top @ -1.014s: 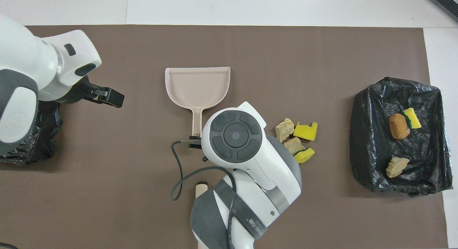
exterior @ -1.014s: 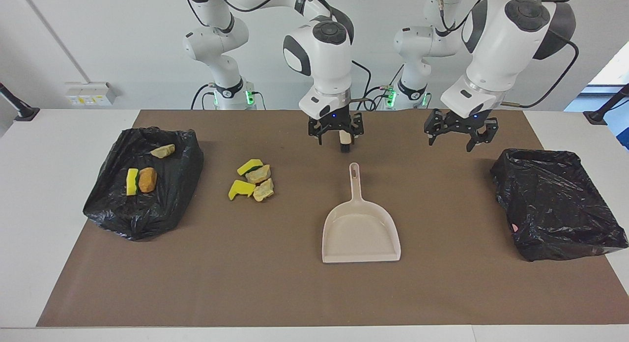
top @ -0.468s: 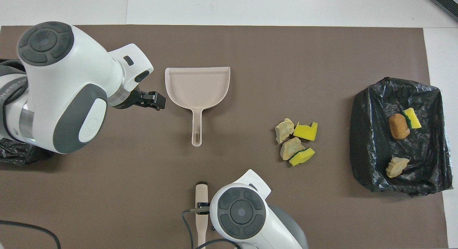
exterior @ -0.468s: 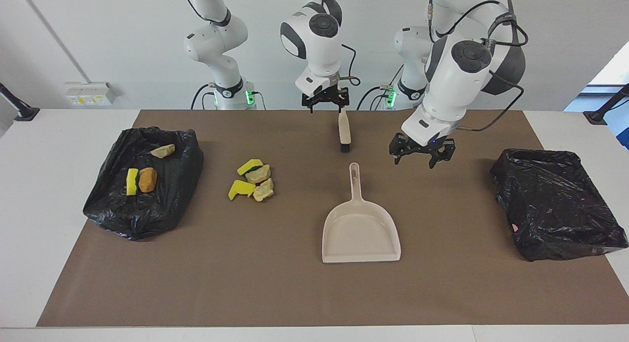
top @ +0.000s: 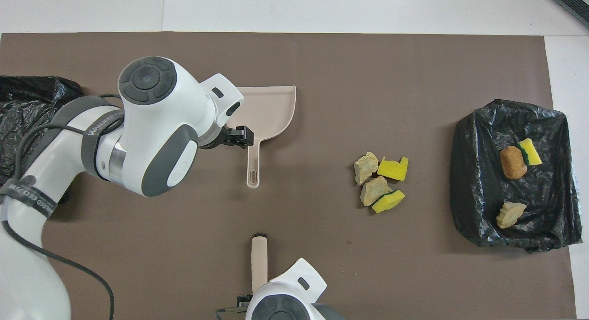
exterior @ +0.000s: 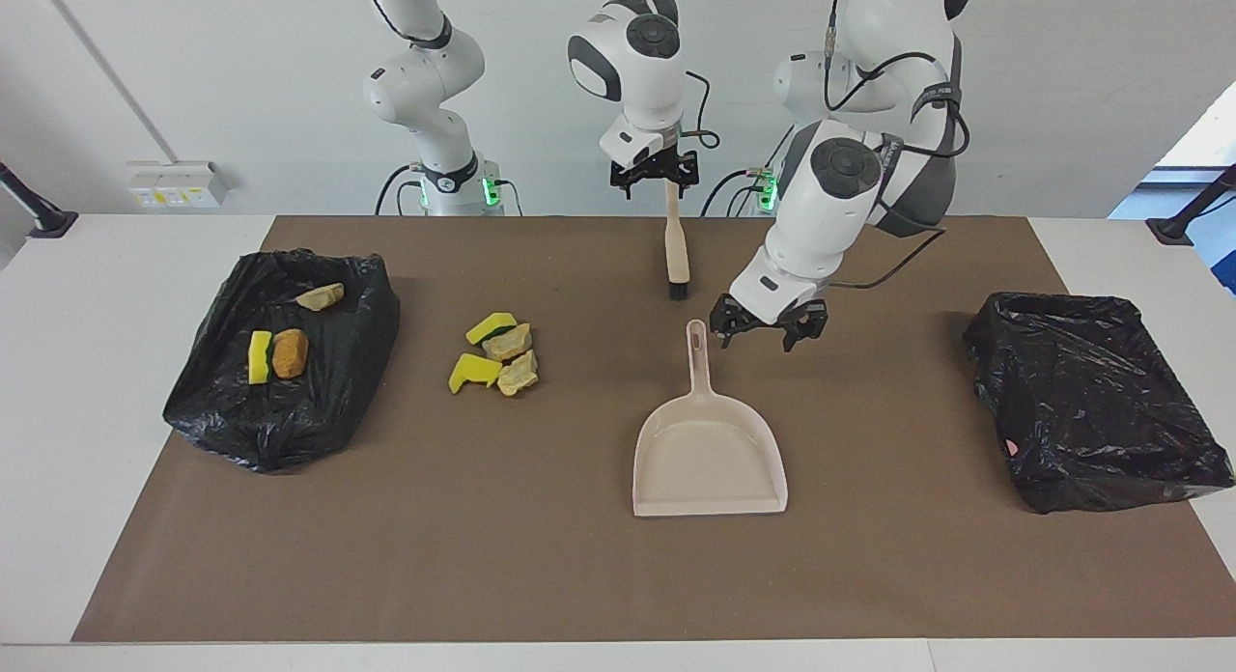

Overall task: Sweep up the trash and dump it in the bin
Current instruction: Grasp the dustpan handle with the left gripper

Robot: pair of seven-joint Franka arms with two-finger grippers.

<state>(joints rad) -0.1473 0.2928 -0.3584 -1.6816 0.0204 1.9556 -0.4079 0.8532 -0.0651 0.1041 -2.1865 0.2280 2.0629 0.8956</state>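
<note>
Four trash pieces (exterior: 494, 356), yellow-green sponge chunks and tan lumps, lie in a cluster on the brown mat (exterior: 541, 556), also seen overhead (top: 379, 180). Three more pieces (exterior: 278, 351) lie in a black bag-lined bin (exterior: 241, 421) at the right arm's end. The beige dustpan (exterior: 708, 450) lies mid-mat, its handle (exterior: 697, 353) pointing at the robots. The brush (exterior: 676, 247) lies nearer to the robots, bristles toward the dustpan. My left gripper (exterior: 768, 332) is open, well above the mat near the dustpan handle, not touching it. My right gripper (exterior: 655, 178) is open over the brush's handle end.
A second black bag-lined bin (exterior: 1091, 402) stands at the left arm's end of the mat, with nothing showing in it. The left arm's body covers part of the dustpan in the overhead view (top: 271, 108).
My left gripper has come from near the bin at its own end down toward the dustpan handle. My right gripper has drawn back along the brush to its handle end. Brush, dustpan and trash have not moved.
</note>
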